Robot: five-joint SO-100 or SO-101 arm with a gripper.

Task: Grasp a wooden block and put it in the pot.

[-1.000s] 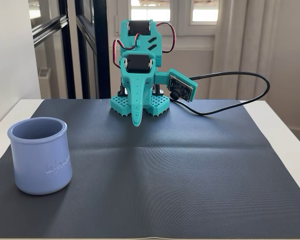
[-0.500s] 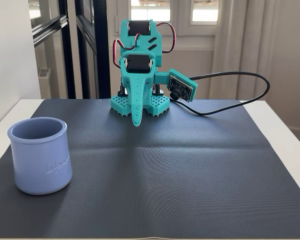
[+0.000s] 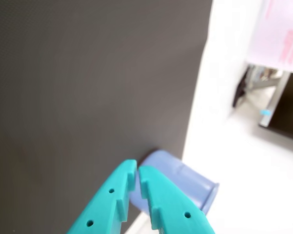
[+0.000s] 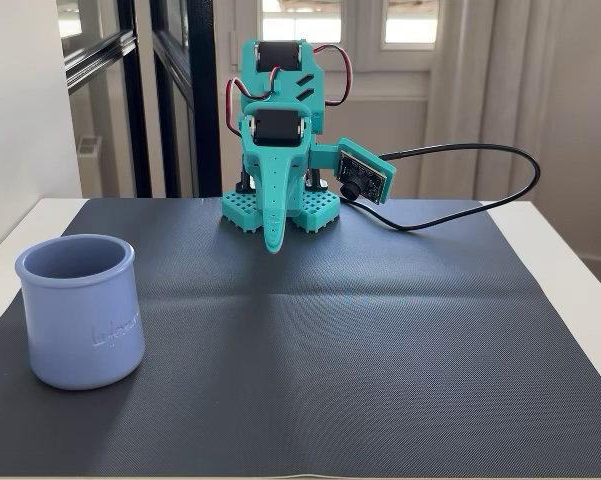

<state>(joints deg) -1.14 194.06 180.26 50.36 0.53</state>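
There is faint embossed script on the near side of the pot [image 4: 78,308], at the left of the fixed view. Its letters are too shallow and small to read.

In the wrist view the jaws hide part of the blurred pot [image 3: 185,183].

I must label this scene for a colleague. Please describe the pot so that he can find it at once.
Start from the dark mat that covers the white table. At the mat's near left corner in the fixed view stands the pot, far from the teal arm. It is the only periwinkle-blue round cup, with faint script on its side.
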